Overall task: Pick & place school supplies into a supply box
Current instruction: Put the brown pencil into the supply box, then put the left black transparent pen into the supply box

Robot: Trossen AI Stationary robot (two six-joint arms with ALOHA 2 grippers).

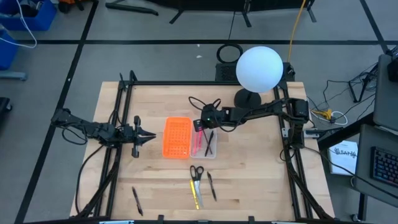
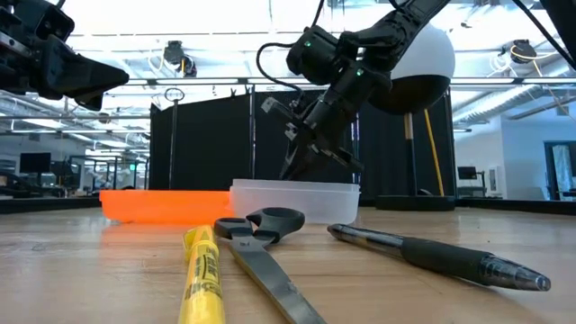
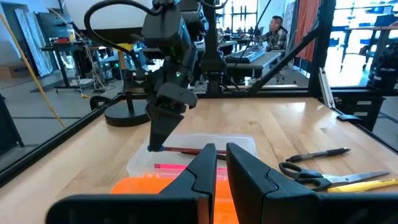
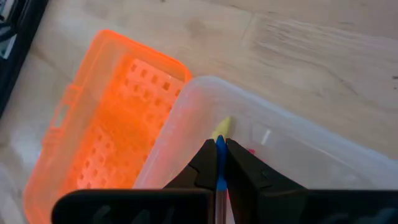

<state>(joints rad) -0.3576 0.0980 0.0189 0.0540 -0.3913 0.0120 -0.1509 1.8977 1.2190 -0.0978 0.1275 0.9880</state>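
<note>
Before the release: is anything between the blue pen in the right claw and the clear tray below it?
Nothing visible. The right claw is shut on the thin blue pen, directly above the shallow clear plastic tray. The orange perforated piece lies beside the tray, not under the pen.

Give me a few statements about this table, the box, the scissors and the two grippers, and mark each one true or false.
1. The right gripper is shut on a thin blue pen over the clear supply box. True.
2. The scissors already lie inside the supply box. False: they lie on the table, nearer the front edge than the box.
3. The orange perforated piece sits right beside the supply box, on its left-arm side. True.
4. The left gripper holds a yellow pen. False: it holds nothing and waits to the left of the orange piece; the yellow pen lies on the table by the scissors.
5. The supply box has some pens in it. True.
</note>
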